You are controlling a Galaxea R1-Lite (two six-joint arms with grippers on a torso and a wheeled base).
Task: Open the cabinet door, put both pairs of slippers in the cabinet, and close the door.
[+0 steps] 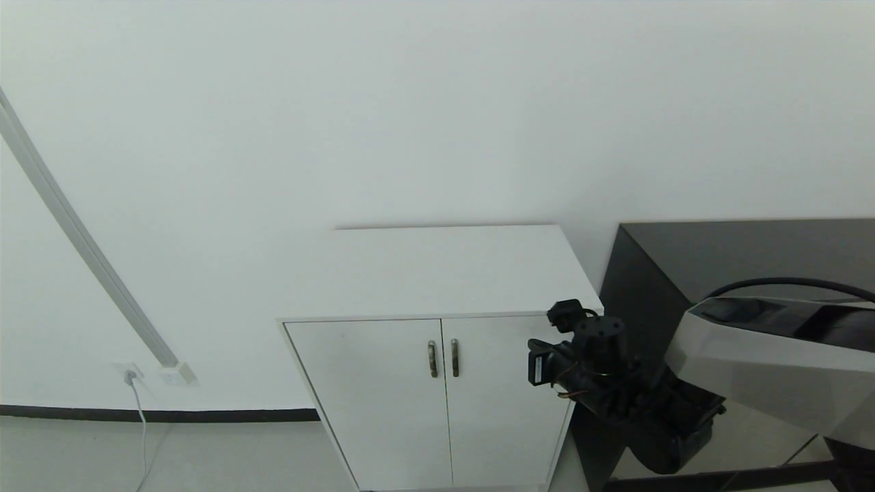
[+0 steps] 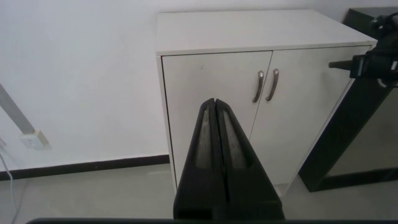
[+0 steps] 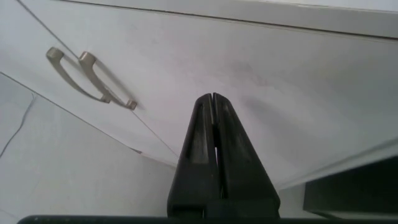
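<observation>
We are seeing the right arm (image 1: 772, 362) wearing an angular silver-grey shell with a glossy black panel on top; a black cable (image 1: 786, 281) is arching over it; its wrist is showing black joints, a round cap (image 1: 599, 328) dotted with small holes, and a white label (image 1: 538, 370); the left gripper (image 2: 215, 106) and right gripper (image 3: 213, 99) are showing black tapering fingers with greyish panels
</observation>
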